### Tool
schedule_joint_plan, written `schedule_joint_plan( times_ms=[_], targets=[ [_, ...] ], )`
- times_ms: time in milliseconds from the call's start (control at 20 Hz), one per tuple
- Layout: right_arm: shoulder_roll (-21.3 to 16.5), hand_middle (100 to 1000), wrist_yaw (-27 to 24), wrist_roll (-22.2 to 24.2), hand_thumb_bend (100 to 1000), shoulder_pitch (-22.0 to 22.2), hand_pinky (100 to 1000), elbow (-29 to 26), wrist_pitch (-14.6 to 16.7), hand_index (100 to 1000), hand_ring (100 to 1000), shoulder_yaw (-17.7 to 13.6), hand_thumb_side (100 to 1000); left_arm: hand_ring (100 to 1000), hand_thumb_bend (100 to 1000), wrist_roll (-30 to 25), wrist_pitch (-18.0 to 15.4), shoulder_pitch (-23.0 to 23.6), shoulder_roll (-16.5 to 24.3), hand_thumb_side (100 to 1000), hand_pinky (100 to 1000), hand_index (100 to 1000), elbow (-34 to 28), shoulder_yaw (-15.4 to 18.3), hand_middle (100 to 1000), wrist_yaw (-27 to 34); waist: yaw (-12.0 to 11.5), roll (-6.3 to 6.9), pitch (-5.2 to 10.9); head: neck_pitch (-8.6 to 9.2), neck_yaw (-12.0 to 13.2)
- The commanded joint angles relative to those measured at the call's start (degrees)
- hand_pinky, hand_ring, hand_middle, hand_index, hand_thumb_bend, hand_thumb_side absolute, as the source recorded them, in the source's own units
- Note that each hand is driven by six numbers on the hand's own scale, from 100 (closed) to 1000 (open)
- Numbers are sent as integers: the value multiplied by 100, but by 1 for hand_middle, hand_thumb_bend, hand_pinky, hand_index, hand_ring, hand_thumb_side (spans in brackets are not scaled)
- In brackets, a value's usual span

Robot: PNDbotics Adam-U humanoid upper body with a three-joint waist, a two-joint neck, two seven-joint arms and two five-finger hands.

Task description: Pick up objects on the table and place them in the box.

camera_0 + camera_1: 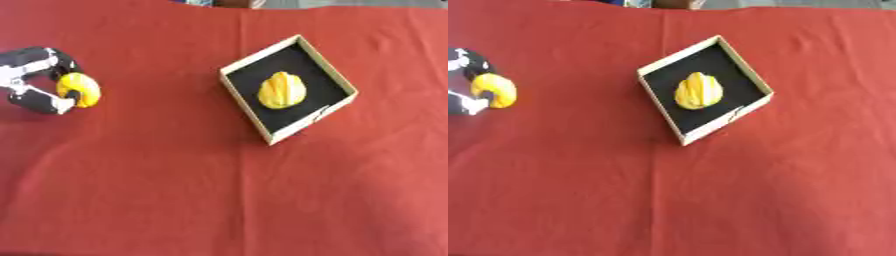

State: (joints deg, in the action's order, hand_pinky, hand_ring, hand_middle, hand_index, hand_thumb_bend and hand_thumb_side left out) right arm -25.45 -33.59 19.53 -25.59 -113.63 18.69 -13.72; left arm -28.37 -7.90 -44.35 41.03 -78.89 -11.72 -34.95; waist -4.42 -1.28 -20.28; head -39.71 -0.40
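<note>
The robot's left hand (35, 80), well left of the box (241, 95), has its fingers curled around a yellow fruit (80, 89), likely to carry it over. A yellow bread roll lies inside the box.

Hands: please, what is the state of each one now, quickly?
Left hand: closed around a yellow object, at the table's left side.
Right hand: not visible in either view.

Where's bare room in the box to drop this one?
The left hand holds a yellow object. In the box, another yellow object fills the middle; black floor shows toward the far and near corners. The red cloth between hand and box is bare.
</note>
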Motion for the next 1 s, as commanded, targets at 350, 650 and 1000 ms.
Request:
schedule_joint_plan(
  times_ms=[350,650,1000],
  targets=[
    [-190,690,-151,-81,100,-141,936,-96,161,827,882,10,549,672,100,69,-176,-1297,-1073,100,710,714,-1118,-452,591,-513,19,-84,208,-2,185],
    [-86,690,-255,-65,100,-280,935,-96,186,827,880,70,550,664,100,244,-317,-1855,-2205,100,711,716,-419,-553,588,-1081,231,-140,183,42,435],
    [143,691,-397,-23,100,-466,934,-96,151,827,880,115,553,661,100,473,-466,-2014,-2809,100,717,736,432,-524,601,-1424,637,-219,120,110,759]
  ],
)
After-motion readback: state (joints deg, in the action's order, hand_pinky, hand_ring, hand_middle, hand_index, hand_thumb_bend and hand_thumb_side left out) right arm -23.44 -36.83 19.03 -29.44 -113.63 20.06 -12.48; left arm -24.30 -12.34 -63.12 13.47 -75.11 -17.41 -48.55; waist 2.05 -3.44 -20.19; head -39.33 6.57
